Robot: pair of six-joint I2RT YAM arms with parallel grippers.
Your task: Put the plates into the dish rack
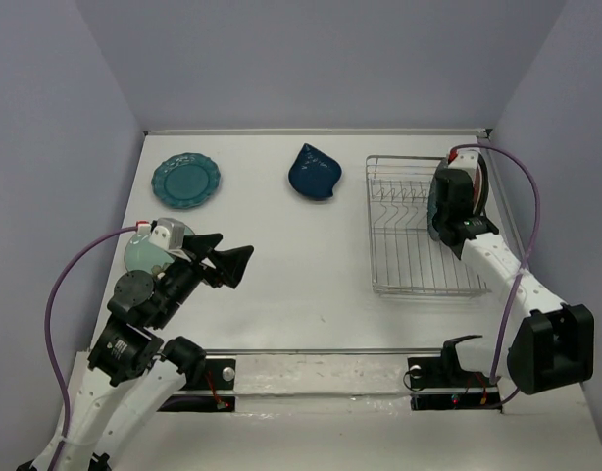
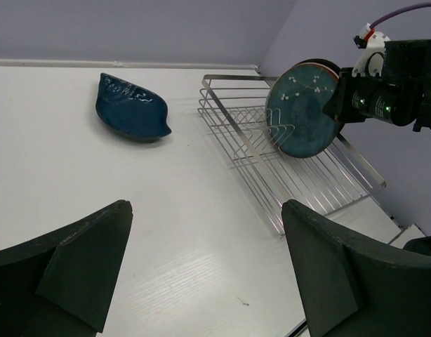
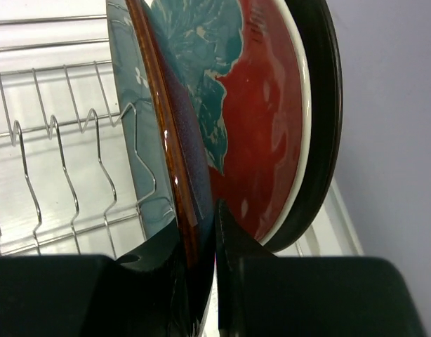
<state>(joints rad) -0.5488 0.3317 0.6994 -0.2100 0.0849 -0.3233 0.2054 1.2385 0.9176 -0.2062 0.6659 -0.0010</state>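
Observation:
The silver wire dish rack [image 1: 409, 245] stands at the right. My right gripper [image 1: 460, 218] is shut on the rim of the glossy dark teal plate [image 2: 303, 109], which it holds upright among the tines at the rack's far right end. In the right wrist view the jaws [image 3: 205, 232] pinch that plate's brown edge [image 3: 166, 133]. Behind it stand the red-and-light-blue plate [image 3: 261, 119] and a dark-rimmed plate [image 3: 322, 105]. The scalloped teal plate [image 1: 187, 180] and the dark blue leaf plate [image 1: 315, 173] lie flat on the table. My left gripper [image 1: 232, 263] is open and empty, beside the pale mint plate [image 1: 142, 255].
The white table [image 1: 301, 265] is enclosed by lilac walls on three sides. The rack's left tines [image 3: 61, 140] hold nothing. A metal rail [image 1: 321, 351] runs along the near edge between the arm bases. The right arm's purple cable [image 1: 528, 196] loops beside the rack.

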